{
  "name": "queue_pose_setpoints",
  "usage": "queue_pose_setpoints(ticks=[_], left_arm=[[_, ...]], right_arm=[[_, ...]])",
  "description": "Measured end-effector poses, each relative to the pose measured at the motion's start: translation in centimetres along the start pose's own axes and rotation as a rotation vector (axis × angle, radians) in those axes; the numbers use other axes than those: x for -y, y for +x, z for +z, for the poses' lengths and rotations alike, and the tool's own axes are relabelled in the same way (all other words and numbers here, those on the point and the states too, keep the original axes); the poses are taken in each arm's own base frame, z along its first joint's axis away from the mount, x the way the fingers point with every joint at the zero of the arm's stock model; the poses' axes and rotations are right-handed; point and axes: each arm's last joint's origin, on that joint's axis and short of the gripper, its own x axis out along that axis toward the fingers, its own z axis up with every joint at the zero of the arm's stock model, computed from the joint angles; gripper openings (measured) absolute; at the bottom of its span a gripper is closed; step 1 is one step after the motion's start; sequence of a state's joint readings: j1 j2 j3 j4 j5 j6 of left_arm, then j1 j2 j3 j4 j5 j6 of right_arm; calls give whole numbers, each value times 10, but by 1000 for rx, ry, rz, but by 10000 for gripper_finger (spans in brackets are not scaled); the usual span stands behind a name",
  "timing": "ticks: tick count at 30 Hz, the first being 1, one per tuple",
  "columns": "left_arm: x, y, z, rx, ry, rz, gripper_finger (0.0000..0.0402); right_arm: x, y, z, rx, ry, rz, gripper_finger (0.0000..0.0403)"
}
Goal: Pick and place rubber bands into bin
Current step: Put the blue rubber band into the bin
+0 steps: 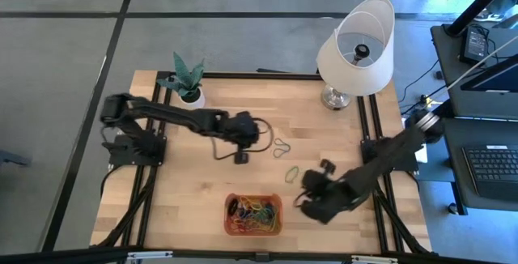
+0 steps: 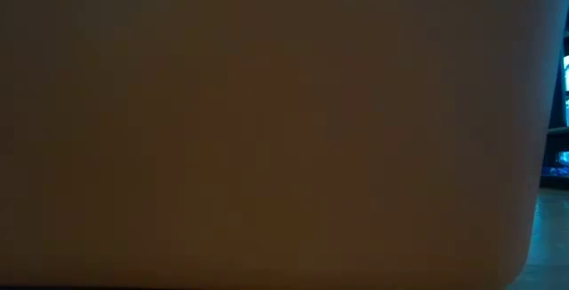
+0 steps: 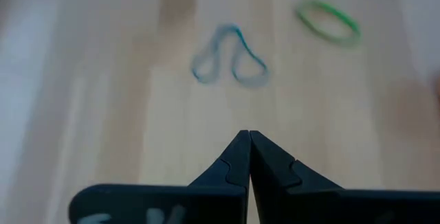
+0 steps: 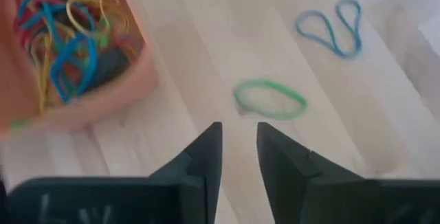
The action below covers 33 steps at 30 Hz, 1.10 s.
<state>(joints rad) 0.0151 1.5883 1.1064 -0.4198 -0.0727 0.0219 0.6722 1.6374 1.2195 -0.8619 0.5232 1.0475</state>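
Observation:
Two loose rubber bands lie flat on the wooden table: a blue one (image 1: pixel 281 146) twisted into two loops and a green one (image 1: pixel 292 172). The orange bin (image 1: pixel 253 214) sits near the table's near edge, holding several coloured bands. My left gripper (image 1: pixel 264 133) hovers just left of the blue band (image 3: pixel 228 62), its fingers shut (image 3: pixel 249 135) and empty. My right gripper (image 1: pixel 301 193) is right of the bin (image 4: pixel 69 52). Its fingers (image 4: pixel 238 131) stand slightly apart, short of the green band (image 4: pixel 269 99), touching nothing.
A white lamp (image 1: pixel 356 49) stands at the table's far right corner and a potted plant (image 1: pixel 188 82) at the far left. The low view is filled by a dark brownish surface (image 2: pixel 267 130). Bare wood lies between the bin and the left arm.

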Motion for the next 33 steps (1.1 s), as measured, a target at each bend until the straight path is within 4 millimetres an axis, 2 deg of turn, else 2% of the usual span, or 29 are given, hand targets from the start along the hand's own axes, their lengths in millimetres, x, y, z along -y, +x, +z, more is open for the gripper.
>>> queue_pose_setpoints(ticks=[4, 8, 12, 16, 21, 23, 26, 33], left_arm=[[-1, 21, 38, 25, 10, 55, 4], [-1, 39, 70, -1, 88, 19, 19], [0, 57, 94, -50, 87, 12, 58], [1, 79, 108, -55, 71, 13, 112], [1, 112, 110, -77, 25, 85, 172], [-2, 125, 103, -122, -27, 101, 184], [-4, 145, 95, -154, -68, 75, 190], [-7, 174, 76, -233, -142, 93, 186]], right_arm=[[38, -15, -33, 17, 31, 71, 94], [74, -22, -60, 25, 79, 131, 93], [99, -20, -80, 47, 101, 211, 93], [118, -12, -93, 73, 135, 278, 93], [131, -2, -104, 98, 173, 337, 93], [132, 1, -106, 107, 189, 363, 93], [132, 3, -108, 115, 197, 383, 93], [130, 1, -109, 118, 143, 414, 93]])
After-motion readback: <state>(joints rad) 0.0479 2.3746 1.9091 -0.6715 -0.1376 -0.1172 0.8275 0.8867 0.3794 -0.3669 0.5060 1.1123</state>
